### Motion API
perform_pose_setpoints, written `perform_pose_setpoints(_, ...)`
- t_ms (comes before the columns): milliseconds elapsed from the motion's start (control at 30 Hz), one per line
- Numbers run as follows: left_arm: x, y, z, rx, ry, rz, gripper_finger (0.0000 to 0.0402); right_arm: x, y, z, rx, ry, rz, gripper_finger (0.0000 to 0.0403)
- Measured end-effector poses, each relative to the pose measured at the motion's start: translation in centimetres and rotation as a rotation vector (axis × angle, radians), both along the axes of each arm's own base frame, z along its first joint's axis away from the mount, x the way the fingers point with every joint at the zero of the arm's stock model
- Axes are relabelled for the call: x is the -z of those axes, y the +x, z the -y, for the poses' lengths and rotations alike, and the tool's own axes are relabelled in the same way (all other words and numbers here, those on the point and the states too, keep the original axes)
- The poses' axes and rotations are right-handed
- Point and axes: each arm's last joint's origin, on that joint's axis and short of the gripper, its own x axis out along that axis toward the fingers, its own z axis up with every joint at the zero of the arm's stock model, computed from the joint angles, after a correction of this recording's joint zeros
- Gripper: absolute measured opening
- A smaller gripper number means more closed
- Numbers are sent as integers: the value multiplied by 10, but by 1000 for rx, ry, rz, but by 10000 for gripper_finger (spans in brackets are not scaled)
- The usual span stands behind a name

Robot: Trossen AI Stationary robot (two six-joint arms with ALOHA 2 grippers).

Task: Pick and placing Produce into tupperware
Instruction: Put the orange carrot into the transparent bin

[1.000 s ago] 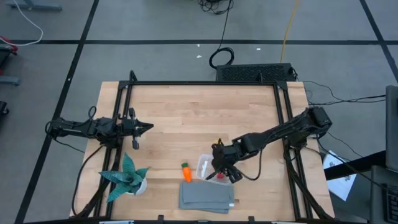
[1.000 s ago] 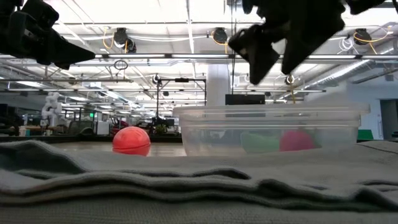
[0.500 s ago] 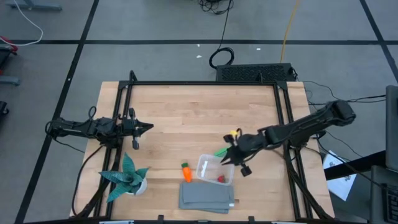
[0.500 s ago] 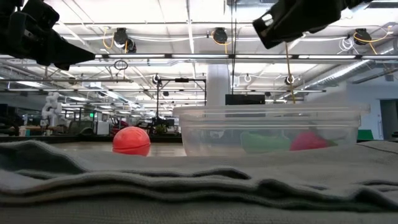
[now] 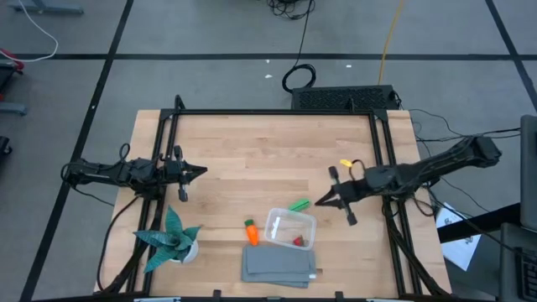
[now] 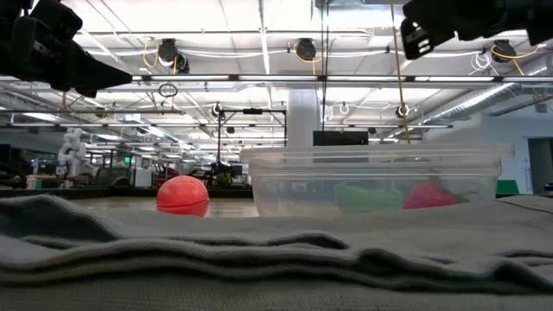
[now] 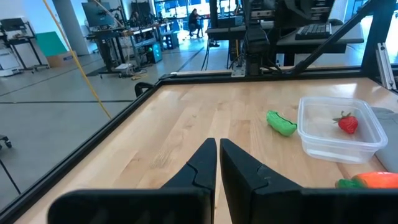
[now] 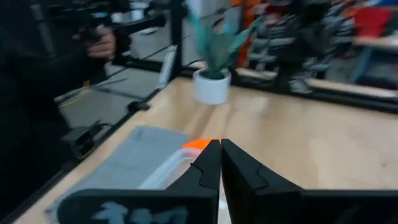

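Green pod (image 5: 298,205) on bare wood just outside the tupperware (image 5: 290,229), long axis aimed roughly at the right gripper (image 5: 321,202) raised well clear of it, fingers pressed together; carrot (image 5: 250,231) outside too, berry (image 5: 297,242) inside; left gripper (image 5: 198,171) closed, well apart.

You look straight down on the whole table (image 5: 252,159) from above. Your low camera sits level behind the grey cloth (image 6: 259,259), and both views share the tupperware (image 5: 290,228).
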Motion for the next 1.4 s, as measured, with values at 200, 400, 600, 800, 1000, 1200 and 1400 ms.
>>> perform_pose_setpoints(200, -1, 0, 0, 0, 6, 7, 26, 8, -27, 14, 141, -20, 86, 1)
perform_pose_setpoints(400, -1, 0, 0, -1, 8, 13, 26, 16, -42, 18, 162, -68, 199, 0)
perform_pose_setpoints(600, -1, 0, 0, -2, -11, 16, 26, 27, -53, 21, 171, -63, 320, 0)
perform_pose_setpoints(800, -1, 0, 0, -4, -29, 17, 26, 40, -57, 30, 226, -22, 311, 0)
perform_pose_setpoints(1000, -1, 0, 0, -4, -21, 18, 26, 43, -62, 36, 271, 3, 334, 0)
perform_pose_setpoints(1200, -1, 0, 0, -4, -19, 17, 26, 38, -68, 41, 303, 66, 375, 0)
perform_pose_setpoints(1400, 1, 0, 0, -4, -22, -2, 26, 37, -70, 39, 143, 120, 375, 0)
